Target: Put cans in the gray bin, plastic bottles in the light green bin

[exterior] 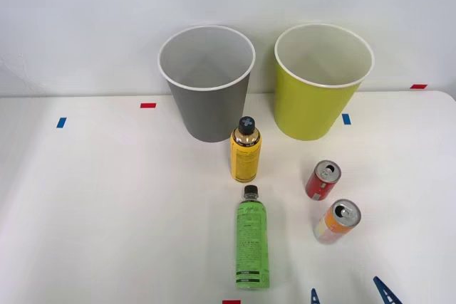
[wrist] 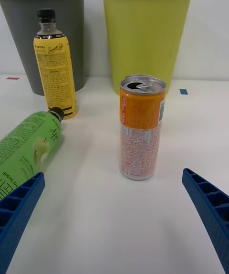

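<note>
The gray bin (exterior: 206, 83) and the light green bin (exterior: 320, 80) stand side by side at the back of the white table. A yellow bottle (exterior: 245, 151) stands upright just in front of the gray bin. Nearer to me, a green bottle (exterior: 252, 243) lies on its side, its black cap pointing at the bins. A red can (exterior: 323, 180) and an orange and white can (exterior: 336, 221) stand upright at the right. My right gripper (exterior: 349, 295) is open at the front edge, just short of the orange can (wrist: 141, 128), which stands centred ahead of the open gripper (wrist: 114, 216). The green bottle (wrist: 28, 152) lies beside one finger.
Small blue and red tape marks (exterior: 147, 105) dot the table (exterior: 107, 211). A white wall rises right behind the bins. Open tabletop stretches to the left of the bottles and to the right of the cans.
</note>
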